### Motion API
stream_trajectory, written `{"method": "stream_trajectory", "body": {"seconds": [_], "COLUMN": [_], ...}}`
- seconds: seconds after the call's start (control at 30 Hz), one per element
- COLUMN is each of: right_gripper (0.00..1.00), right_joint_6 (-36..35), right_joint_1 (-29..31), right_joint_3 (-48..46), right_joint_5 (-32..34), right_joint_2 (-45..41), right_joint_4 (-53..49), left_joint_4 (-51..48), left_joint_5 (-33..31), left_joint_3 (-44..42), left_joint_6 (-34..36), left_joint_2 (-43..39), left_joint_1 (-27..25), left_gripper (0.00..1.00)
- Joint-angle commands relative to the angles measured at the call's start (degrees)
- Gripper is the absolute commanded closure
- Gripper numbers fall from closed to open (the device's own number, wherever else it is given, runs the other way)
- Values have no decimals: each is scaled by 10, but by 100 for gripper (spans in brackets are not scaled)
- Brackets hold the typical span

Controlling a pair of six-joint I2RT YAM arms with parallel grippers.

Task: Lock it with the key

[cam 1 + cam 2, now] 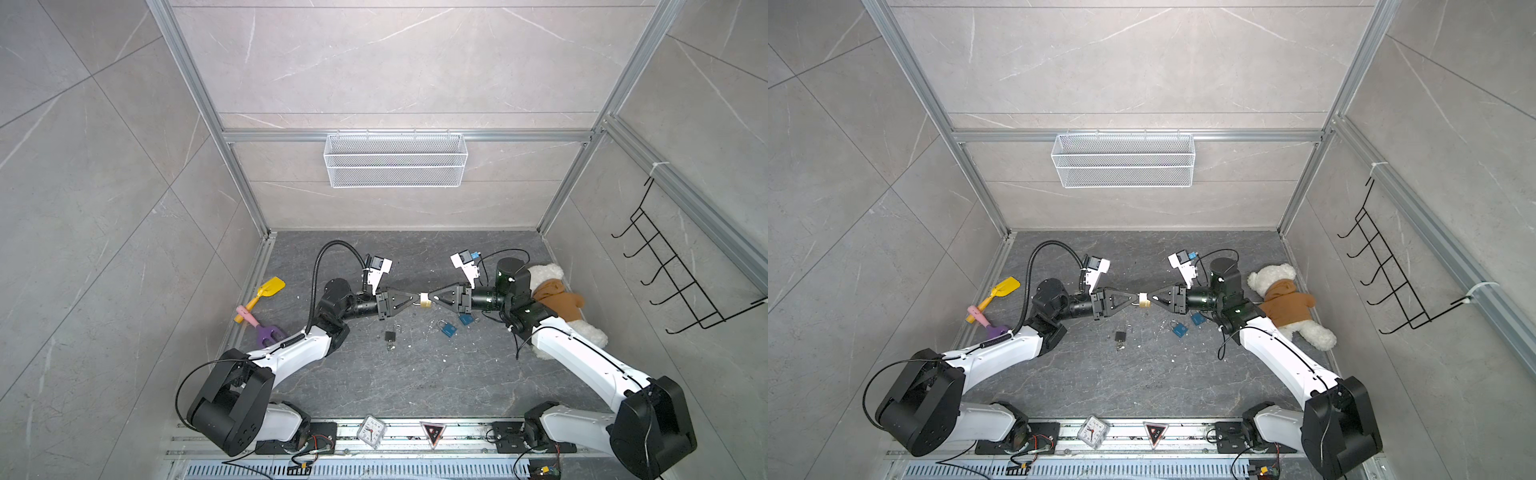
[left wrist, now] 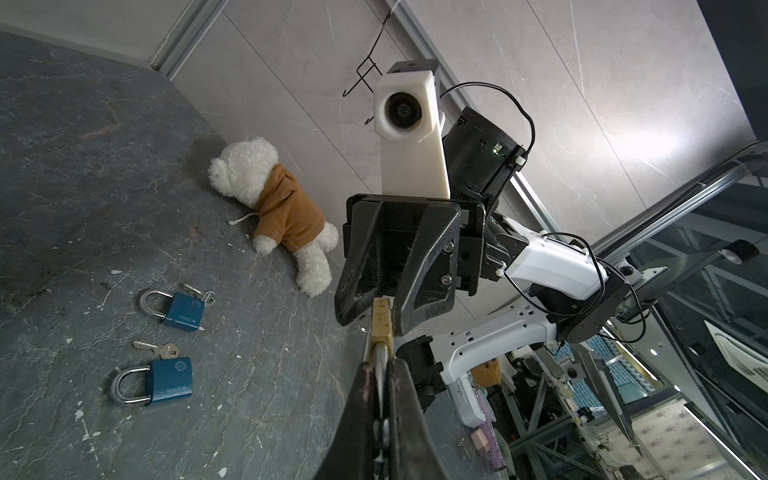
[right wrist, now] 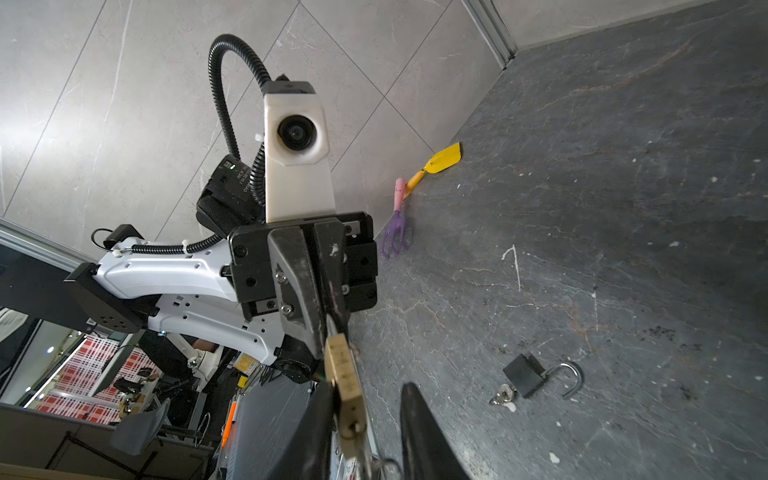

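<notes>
**Brass padlock [image 1: 424, 300] held clear of the floor, centre of frame in both top views.**
Small rectangular brass body, scuffed, lying roughly level, long axis running left to right across the frame. Shackle end turned toward frame left, set between the parted fingers of the right gripper, with a clear gap on one side in the right wrist view; latched or unlatched not discernible. Keyway end turned toward frame right, at the closed fingers of the left gripper. Silvery key [image 3: 354, 430] on a ring at that end; seated in the keyway or merely hanging not discernible.
</notes>
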Motion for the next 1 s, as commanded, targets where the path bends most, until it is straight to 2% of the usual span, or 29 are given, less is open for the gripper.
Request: {"method": "stream_trajectory", "body": {"seconds": [0.0, 0.2, 0.7, 0.77, 0.83, 0.9, 0.97], "right_gripper": [72, 73, 78, 84, 85, 90, 99], "right_joint_6": [22, 73, 112, 121, 120, 120, 121], "right_joint_1": [0, 0, 1, 1, 2, 2, 2], "right_joint_3": [-16, -39, -44, -45, -45, -46, -46], "right_joint_5": [-20, -46, -59, -61, -60, -63, -64], "right_joint_2": [-1, -1, 21, 25, 28, 29, 30], "right_joint_4": [43, 124, 193, 205, 206, 206, 208], "left_joint_4": [49, 49, 64, 69, 70, 70, 71], "left_joint_5": [-2, -18, -11, -10, -10, -10, -9], "left_joint_3": [7, 7, 15, 16, 18, 18, 19], "left_joint_6": [-7, -9, -24, -28, -29, -31, -32], "left_joint_2": [-4, 2, 26, 30, 33, 35, 37], "left_joint_1": [2, 2, 2, 2, 2, 2, 2], "left_gripper": [100, 100, 100, 100, 100, 100, 100]}}
